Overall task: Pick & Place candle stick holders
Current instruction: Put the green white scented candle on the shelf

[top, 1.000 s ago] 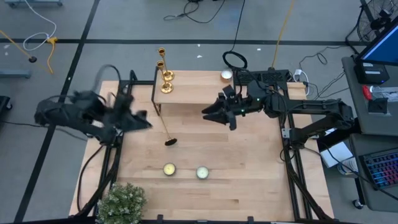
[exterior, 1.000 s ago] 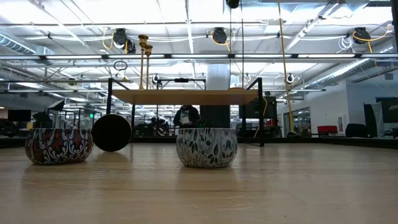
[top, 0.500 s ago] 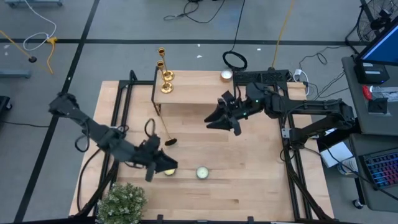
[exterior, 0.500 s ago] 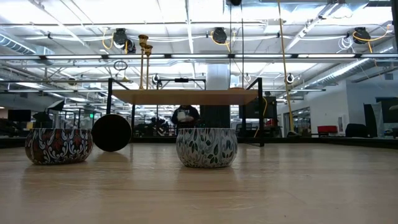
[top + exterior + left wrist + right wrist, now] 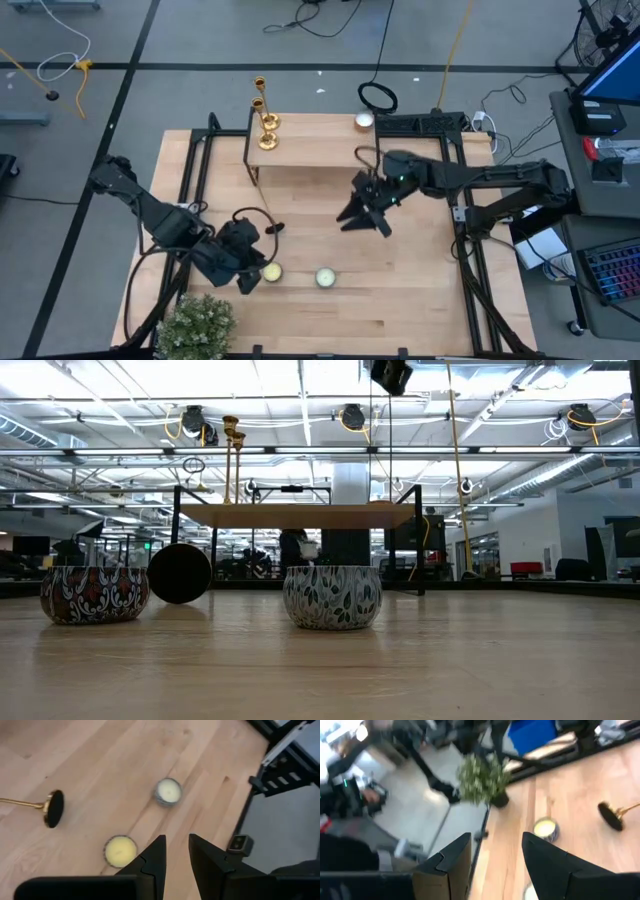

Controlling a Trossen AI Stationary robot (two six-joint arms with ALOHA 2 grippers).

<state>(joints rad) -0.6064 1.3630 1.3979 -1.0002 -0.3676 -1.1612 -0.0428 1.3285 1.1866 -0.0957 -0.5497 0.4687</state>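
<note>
Two gold candle stick holders (image 5: 265, 118) stand upright on the raised wooden shelf (image 5: 310, 152) at the far side; the low view shows them (image 5: 232, 460) too. A third one (image 5: 50, 808) lies on its side on the table in front of the shelf, its dark round base (image 5: 276, 228) toward the near edge. My left gripper (image 5: 258, 262) hovers open, tipped downward, near the yellow candle (image 5: 120, 851), just nearer than that base. My right gripper (image 5: 362, 220) hangs open over the table's middle, touching nothing.
A white candle (image 5: 325, 277) sits to the right of the yellow one; in the low view both show as patterned tins (image 5: 332, 597). A potted plant (image 5: 197, 325) stands at the near left corner. A small white candle (image 5: 364, 121) sits at the shelf's far right.
My left gripper has swung from the table's left side toward the near edge and the candles, sinking and tipping its fingers downward, then drew back a little to the left. My right gripper has sunk and tipped slightly downward over the middle. The lying candle stick holder has stayed where it was.
</note>
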